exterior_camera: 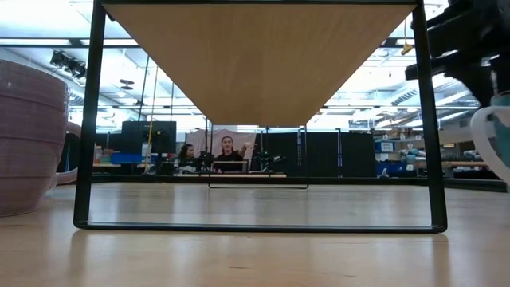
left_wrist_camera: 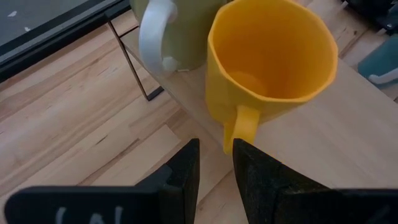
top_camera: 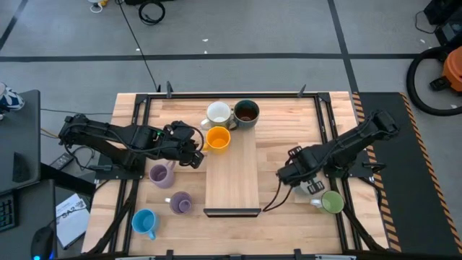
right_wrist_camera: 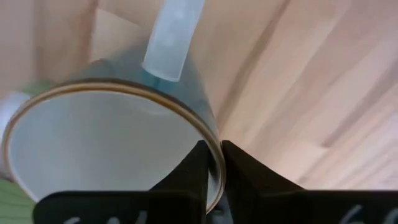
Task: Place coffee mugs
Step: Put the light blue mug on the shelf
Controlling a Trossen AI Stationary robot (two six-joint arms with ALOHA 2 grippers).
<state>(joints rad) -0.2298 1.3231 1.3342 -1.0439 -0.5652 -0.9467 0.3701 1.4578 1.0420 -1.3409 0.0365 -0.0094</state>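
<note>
Lavender mug (exterior_camera: 28, 135) fills the low view's left edge, cut off. Seven mugs countable from above: 3 on the wooden riser (top_camera: 232, 180) (white (top_camera: 218, 113), dark grey (top_camera: 246, 113), orange (top_camera: 217, 139)), 2 lavender, 1 blue (top_camera: 144, 222), 1 green (top_camera: 332, 202) on desk. Eighth, pale w/ teal outside (right_wrist_camera: 112, 149), mostly hidden under right gripper (right_wrist_camera: 213, 163), fingers clamped on its rim. Left gripper (left_wrist_camera: 215, 171) fingers apart by orange handle.

We can read no text, label, brand or number for certain in any view. At the lower left of the high view a white sheet (top_camera: 71, 217) carries dark print, but we cannot make out its letters. Pale marks show on the dark bodies at the bottom of both wrist views, also illegible.
</note>
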